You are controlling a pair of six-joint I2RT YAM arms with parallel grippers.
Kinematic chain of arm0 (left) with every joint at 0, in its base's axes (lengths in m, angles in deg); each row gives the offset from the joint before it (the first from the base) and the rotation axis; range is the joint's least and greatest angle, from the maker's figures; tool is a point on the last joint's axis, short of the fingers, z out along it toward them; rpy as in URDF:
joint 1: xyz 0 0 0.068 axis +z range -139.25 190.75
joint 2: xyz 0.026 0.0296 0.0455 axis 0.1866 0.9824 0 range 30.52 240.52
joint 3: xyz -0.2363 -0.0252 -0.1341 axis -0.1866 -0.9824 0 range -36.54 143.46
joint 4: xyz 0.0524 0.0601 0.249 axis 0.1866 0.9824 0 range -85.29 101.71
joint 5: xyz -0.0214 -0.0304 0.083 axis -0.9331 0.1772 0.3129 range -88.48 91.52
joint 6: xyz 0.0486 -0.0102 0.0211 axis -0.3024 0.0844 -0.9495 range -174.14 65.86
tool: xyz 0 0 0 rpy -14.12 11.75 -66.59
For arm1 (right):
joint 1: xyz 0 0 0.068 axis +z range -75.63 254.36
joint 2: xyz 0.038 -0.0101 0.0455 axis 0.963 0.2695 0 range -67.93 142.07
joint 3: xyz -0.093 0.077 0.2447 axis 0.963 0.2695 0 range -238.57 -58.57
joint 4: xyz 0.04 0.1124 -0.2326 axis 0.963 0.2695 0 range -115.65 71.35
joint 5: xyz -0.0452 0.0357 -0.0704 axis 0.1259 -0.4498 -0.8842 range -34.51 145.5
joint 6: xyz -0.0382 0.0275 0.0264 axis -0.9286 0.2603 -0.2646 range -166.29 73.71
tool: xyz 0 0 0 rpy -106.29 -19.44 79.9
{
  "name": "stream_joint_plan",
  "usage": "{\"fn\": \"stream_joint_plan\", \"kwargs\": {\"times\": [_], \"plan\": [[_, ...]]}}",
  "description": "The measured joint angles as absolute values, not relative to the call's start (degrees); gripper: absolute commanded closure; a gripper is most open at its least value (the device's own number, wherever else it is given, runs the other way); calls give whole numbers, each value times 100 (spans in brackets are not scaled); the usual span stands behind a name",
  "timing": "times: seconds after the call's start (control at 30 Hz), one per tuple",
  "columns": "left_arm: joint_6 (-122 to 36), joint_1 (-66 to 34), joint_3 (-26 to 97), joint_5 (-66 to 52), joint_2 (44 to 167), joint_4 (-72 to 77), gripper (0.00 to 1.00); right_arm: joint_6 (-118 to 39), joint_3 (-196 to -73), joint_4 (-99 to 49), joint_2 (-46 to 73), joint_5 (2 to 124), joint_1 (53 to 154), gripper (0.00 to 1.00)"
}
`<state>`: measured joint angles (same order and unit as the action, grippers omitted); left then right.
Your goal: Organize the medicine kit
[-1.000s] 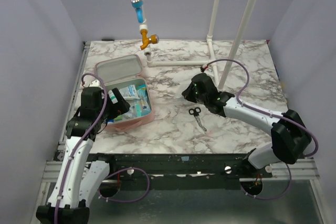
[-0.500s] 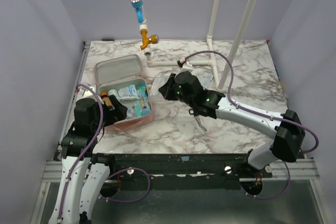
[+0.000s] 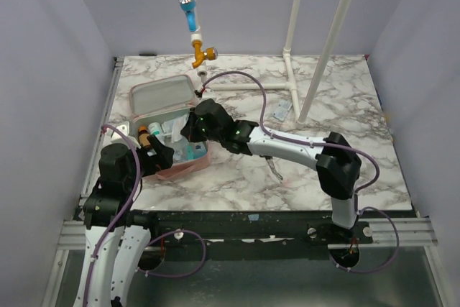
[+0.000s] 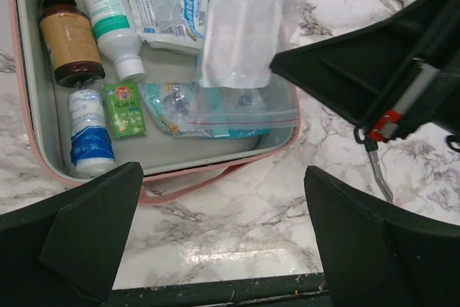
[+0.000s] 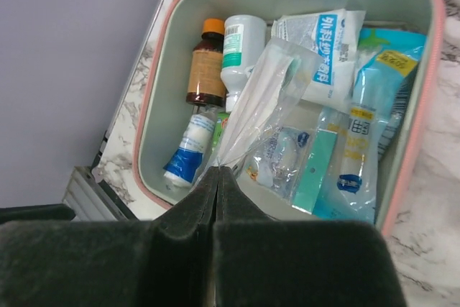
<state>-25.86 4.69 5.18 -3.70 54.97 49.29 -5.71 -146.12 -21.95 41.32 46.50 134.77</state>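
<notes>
One medicine kit lies open on the left part of the marble tabletop, its pink lid laid back toward the far side and its grey-lined tray facing up. Inside, along the left wall, a brown bottle with an orange cap lies beside a white bottle with a green label; below them sit a white roll with blue print and a small green sachet. A white-and-blue pouch lies at the far wall, and a zip bag of blue packets fills the right side. The right claw reaches over the tray from the right, its fingers pinched together on a corner of a clear packet, which hangs above the other contents. The left claw hovers at the kit's near edge with its fingers spread wide and nothing between them. A pair of scissors lies on the tabletop to the right of the kit, partly hidden by the right arm, and a small pouch lies near the white pole
</notes>
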Motion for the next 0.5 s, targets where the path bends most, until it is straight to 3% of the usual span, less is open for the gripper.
{"fn": "stream_joint_plan", "kwargs": {"times": [0.13,0.17,0.2,0.37,0.5], "plan": [[-2584,469,509,-370,5389,4850,2,-588,-14993,-2191,4650,4840,13492,96],[-2584,469,505,-370,5392,4844,2,-588,-15087,-2188,4795,4880,13492,92],[-2584,469,498,-368,5400,4839,2,-591,-15146,-2180,4915,4901,13492,82],[-2582,469,489,-368,5492,4839,2,-619,-15379,-1939,5385,4925,13492,58],[-2582,469,489,-370,5501,4835,2,-630,-15473,-1646,5555,4919,13492,45]]}}
